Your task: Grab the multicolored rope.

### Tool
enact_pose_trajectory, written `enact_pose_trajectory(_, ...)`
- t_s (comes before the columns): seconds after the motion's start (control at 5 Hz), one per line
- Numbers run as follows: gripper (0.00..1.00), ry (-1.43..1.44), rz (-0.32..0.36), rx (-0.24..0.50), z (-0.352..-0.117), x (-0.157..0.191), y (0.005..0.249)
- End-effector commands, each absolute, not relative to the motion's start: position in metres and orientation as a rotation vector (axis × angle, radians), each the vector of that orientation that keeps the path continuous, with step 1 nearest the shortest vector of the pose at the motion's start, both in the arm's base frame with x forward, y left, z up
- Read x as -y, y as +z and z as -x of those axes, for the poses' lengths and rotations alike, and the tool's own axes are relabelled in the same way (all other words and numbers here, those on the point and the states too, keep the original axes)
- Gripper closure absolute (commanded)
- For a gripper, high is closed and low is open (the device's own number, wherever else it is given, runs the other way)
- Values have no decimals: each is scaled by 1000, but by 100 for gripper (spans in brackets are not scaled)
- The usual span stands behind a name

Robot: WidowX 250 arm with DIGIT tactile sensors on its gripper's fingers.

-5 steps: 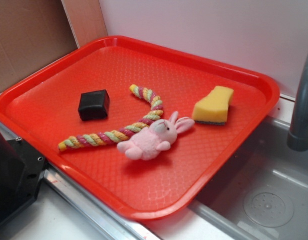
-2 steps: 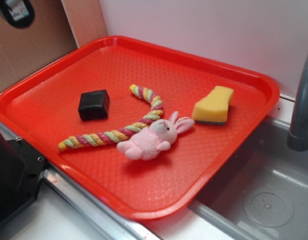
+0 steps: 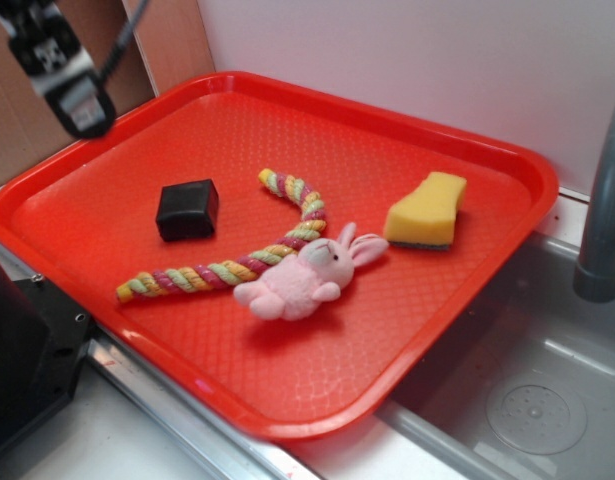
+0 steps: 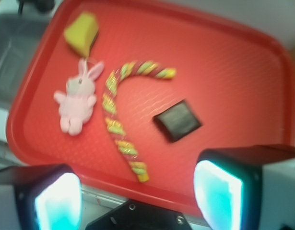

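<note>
Red tray (image 3: 467, 290): shallow plastic, set beside a steel sink (image 3: 527, 400) with a grey faucet post (image 3: 602, 210) at the right.

Multicolored rope (image 3: 249, 262): twisted yellow, pink and pale green strands, bent, lying flat near the tray's middle; untouched. Seen also from the wrist (image 4: 117, 120).

Pink plush bunny (image 3: 302, 275): lying just beside the rope's bend, on the near side.

Black block (image 3: 187, 209): just beside the rope, apart from it.

Yellow sponge (image 3: 427, 208): toward the tray's right edge, well apart from the rope.

Gripper (image 4: 137, 191): high above the tray's left rim, jaws spread wide, nothing between them, well apart from the rope; blurred in the exterior view (image 3: 72, 85).
</note>
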State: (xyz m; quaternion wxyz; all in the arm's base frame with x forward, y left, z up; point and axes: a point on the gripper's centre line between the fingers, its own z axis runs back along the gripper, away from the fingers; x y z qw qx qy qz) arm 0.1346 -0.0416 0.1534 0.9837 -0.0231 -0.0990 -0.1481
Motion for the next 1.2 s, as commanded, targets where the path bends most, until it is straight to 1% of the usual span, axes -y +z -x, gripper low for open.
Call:
enact_pose_trajectory(0.0, 0, -369, 23, 184, -141, 59, 108)
enact_pose_trajectory(0.2, 0, -389, 11, 151, -140, 67, 84)
enact_pose_trajectory(0.4, 0, -394, 24, 120, -142, 70, 64)
enact_pose_trajectory(0.6, 0, -375, 12, 96, -145, 70, 47)
enact_pose_trajectory(0.8, 0, -376, 2, 82, -152, 68, 37)
enact_pose_trajectory(1.0, 0, -397, 28, -10, -162, 68, 28)
